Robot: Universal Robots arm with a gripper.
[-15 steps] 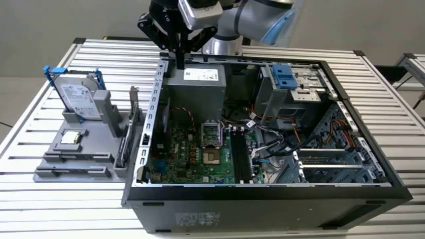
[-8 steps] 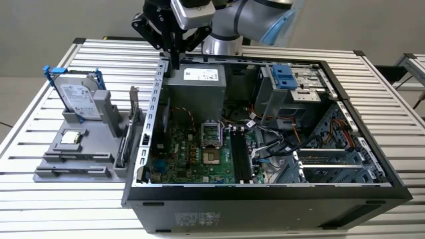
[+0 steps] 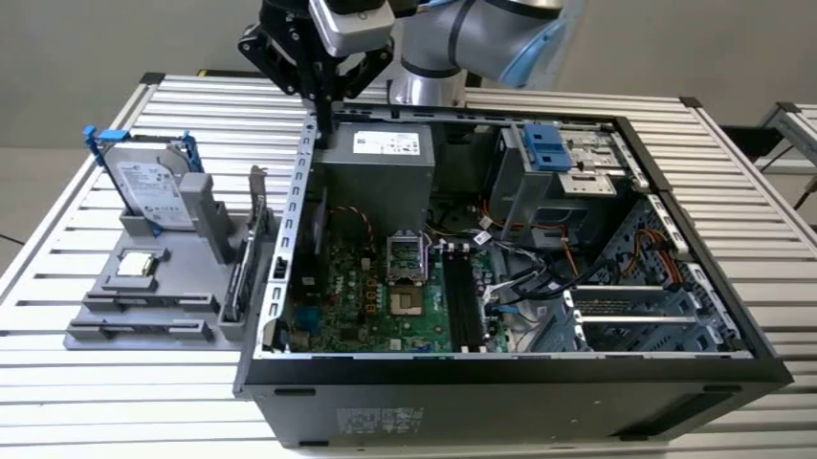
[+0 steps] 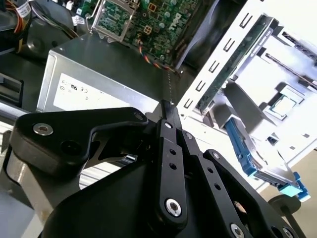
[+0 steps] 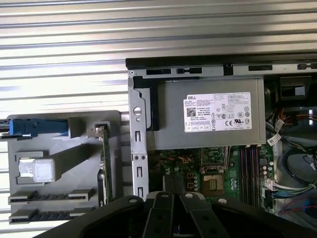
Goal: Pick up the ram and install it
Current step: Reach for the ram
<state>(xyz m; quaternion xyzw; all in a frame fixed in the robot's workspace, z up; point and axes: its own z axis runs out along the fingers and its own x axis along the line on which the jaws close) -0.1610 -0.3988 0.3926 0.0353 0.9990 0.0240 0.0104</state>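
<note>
My gripper [image 3: 324, 120] hangs over the far left corner of the open computer case [image 3: 511, 368], above the case wall beside the grey power supply [image 3: 377, 172]. Its black fingers [image 4: 168, 106] are pressed together with nothing between them; in the first wrist view the gripper [image 5: 173, 182] points at the motherboard's edge. The black memory slots [image 3: 460, 301] [image 5: 249, 168] lie on the green motherboard. On the grey holder [image 3: 121, 277] are two long narrow slots [image 5: 52, 196] with dark strips. I cannot tell whether the ram sits in one.
Left of the case, the holder carries a silver hard drive in a blue frame [image 3: 147, 186], a processor chip [image 3: 138, 266] and an upright card with a metal bracket [image 3: 259, 215]. Cables and a drive cage [image 3: 562, 158] crowd the case's right half. Everything rests on a slatted metal table [image 3: 77, 382].
</note>
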